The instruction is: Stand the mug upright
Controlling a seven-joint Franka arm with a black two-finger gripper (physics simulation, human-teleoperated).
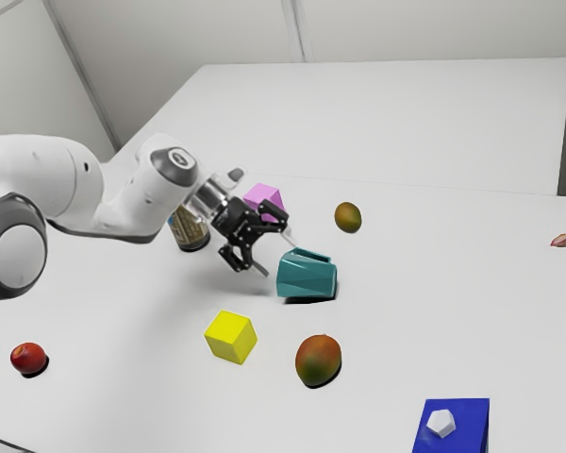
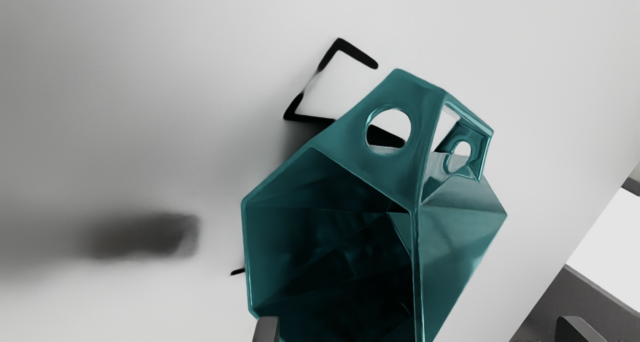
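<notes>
A teal faceted mug [image 1: 307, 276] lies on its side on the white table in the exterior view, its handle toward the far side. My gripper [image 1: 277, 257] is tilted at the mug's left end there, its two fingers apart. From my hand, the mug [image 2: 465, 232] shows its dark open mouth facing me and its handle with round holes. The gripper [image 2: 415, 329] is open, one fingertip overlapping the mug's rim in that picture and the other off past its outer wall. Whether a finger touches the mug, I cannot tell.
In the exterior view a yellow cube [image 1: 230, 337] and a mango [image 1: 319, 360] lie on the mug's near side. A pink cube [image 1: 264, 199] and a dark jar [image 1: 189, 229] stand behind my hand. Farther off is a smaller mango [image 1: 348, 217], and at the near edge a blue box [image 1: 453, 429].
</notes>
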